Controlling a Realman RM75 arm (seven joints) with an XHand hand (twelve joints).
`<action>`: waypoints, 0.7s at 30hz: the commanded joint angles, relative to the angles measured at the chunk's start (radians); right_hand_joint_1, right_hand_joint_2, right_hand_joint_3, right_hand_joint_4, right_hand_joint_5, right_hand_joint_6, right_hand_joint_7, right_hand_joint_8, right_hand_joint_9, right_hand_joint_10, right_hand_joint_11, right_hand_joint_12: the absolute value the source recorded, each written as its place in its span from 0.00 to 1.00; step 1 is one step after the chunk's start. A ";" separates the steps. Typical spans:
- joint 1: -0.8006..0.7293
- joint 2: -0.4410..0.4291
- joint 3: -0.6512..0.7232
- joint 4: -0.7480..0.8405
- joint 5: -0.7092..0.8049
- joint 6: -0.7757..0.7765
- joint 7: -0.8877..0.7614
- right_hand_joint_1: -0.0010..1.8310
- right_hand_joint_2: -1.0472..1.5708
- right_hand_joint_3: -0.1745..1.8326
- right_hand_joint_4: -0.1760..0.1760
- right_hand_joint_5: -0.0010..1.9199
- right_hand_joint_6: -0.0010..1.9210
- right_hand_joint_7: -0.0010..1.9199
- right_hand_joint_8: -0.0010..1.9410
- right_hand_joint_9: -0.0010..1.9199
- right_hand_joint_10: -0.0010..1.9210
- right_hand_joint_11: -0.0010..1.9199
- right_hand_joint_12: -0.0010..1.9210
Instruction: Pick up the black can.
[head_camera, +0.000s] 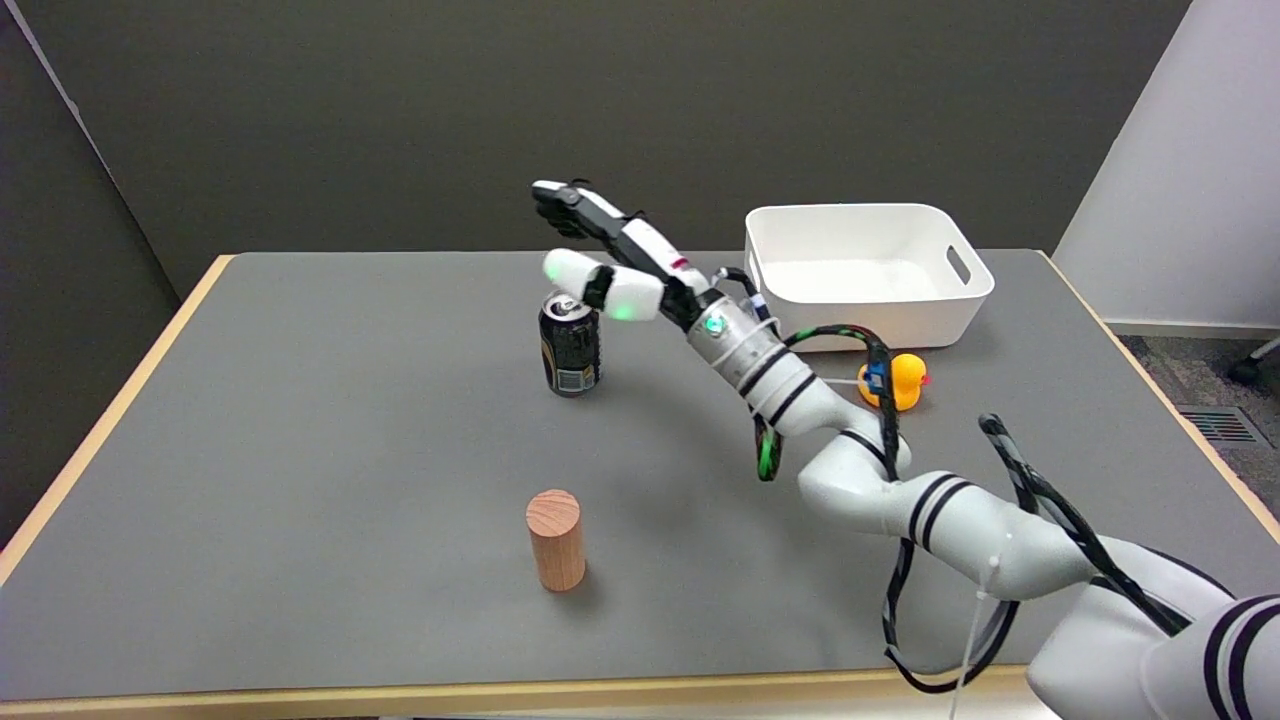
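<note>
Here the work is at the approach step: the right hand (610, 262) hangs in the air over the black can (570, 345), with its fingers (560, 200) stretched out and apart and nothing in them, so it is released. The thumb, white with a green light at its base, crosses just above the can's rim; whether it touches the rim I cannot tell from this angle. The can stands upright on the grey surface (300, 450), toward the far middle, its top already opened, and it has not been lifted.

As I judge it, the next move calls for the hand to come down beside the can, so that thumb and fingers stand on opposite sides of its wall, then to close and lift straight up. The can is narrow and tall, and a sideways nudge may tip it.

By count: one black can, one wooden cylinder (555, 540) standing near the front edge, one yellow rubber duck (903, 382) partly behind the arm, and one white bin (865, 268) at the far right, well apart from the can.
</note>
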 joint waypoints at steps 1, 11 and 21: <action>0.159 -0.059 -0.023 -0.016 -0.256 -0.205 -0.251 0.25 0.64 0.58 0.50 0.05 0.20 0.10 0.17 0.03 0.31 0.00 0.39; 0.181 -0.045 -0.030 0.023 -0.588 -0.332 -0.271 0.27 0.64 0.53 0.53 0.05 0.17 0.10 0.13 0.05 0.30 0.00 0.40; 0.165 -0.043 -0.075 0.011 -0.812 -0.368 -0.157 0.26 0.64 0.53 0.53 0.06 0.16 0.11 0.14 0.06 0.31 0.00 0.44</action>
